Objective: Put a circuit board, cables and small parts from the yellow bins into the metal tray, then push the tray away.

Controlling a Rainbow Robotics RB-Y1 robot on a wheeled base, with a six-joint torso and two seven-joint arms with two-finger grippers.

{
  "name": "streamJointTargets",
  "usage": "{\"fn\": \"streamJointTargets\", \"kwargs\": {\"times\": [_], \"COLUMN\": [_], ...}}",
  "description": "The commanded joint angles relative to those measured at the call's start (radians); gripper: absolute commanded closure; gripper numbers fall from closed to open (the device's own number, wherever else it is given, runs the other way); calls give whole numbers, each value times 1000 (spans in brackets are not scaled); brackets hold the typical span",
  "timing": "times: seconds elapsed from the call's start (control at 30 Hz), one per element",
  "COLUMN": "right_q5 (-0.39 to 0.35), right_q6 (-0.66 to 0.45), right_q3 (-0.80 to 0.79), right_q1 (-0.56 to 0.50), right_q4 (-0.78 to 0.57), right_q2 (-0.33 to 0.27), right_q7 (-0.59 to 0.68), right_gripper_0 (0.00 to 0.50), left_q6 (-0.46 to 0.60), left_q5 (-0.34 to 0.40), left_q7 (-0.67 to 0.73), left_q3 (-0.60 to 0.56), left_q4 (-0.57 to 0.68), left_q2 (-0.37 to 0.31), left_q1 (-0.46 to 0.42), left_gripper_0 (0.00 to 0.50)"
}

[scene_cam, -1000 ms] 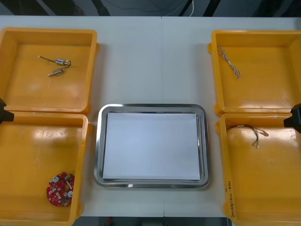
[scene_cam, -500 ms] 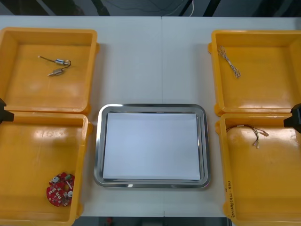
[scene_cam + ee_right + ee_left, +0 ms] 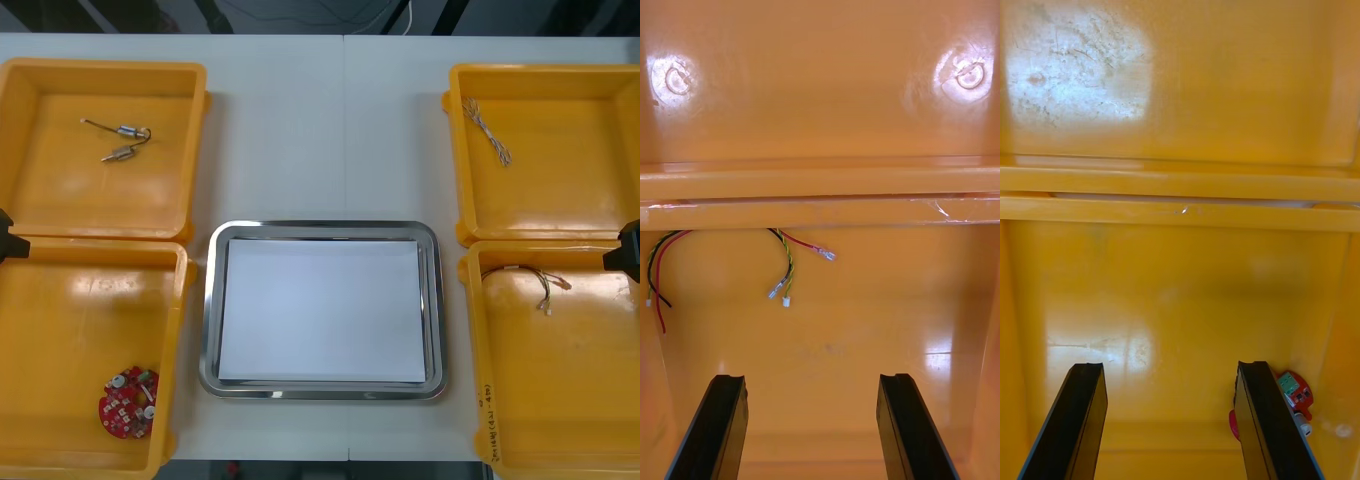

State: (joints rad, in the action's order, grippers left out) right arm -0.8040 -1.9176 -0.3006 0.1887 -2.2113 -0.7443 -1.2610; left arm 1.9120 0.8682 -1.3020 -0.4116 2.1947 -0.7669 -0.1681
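Observation:
The metal tray (image 3: 209,300), white inside, lies between the yellow bins. A round red circuit board (image 3: 129,402) (image 3: 1294,394) rests in the near left bin (image 3: 60,300), beside one finger of my open left gripper (image 3: 1169,427), which hovers over that bin's floor. My open right gripper (image 3: 816,431) hangs above the near right bin (image 3: 560,400), short of the red and yellow cable (image 3: 790,266) (image 3: 530,282). Small metal parts (image 3: 122,140) lie in the far left bin. A thin twisted cable (image 3: 487,131) lies in the far right bin. At the table's side edges sit the left arm (image 3: 8,240) and the right arm (image 3: 628,250).
Orange bin walls (image 3: 820,199) (image 3: 1180,199) run across both wrist views beyond the fingers. White table (image 3: 330,130) stretches between the far bins, beyond the tray.

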Motion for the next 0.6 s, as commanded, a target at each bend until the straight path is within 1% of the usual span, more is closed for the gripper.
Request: {"fn": "streamJointTargets", "kwargs": {"times": [0.03, 0.6], "right_q5": [-6, -6], "right_q6": [-2, -2], "right_q3": [-32, -32], "right_q1": [-6, -6], "right_q4": [-24, -24], "right_q2": [-30, -30], "right_q7": [35, 35], "right_gripper_0": [0, 0], "left_q6": [8, 8], "left_q5": [8, 8], "left_q7": [81, 81], "left_q3": [-15, -15], "left_q4": [23, 23], "left_q2": [-46, -46], "left_q1": [-13, -13], "left_gripper_0": [0, 0]}}
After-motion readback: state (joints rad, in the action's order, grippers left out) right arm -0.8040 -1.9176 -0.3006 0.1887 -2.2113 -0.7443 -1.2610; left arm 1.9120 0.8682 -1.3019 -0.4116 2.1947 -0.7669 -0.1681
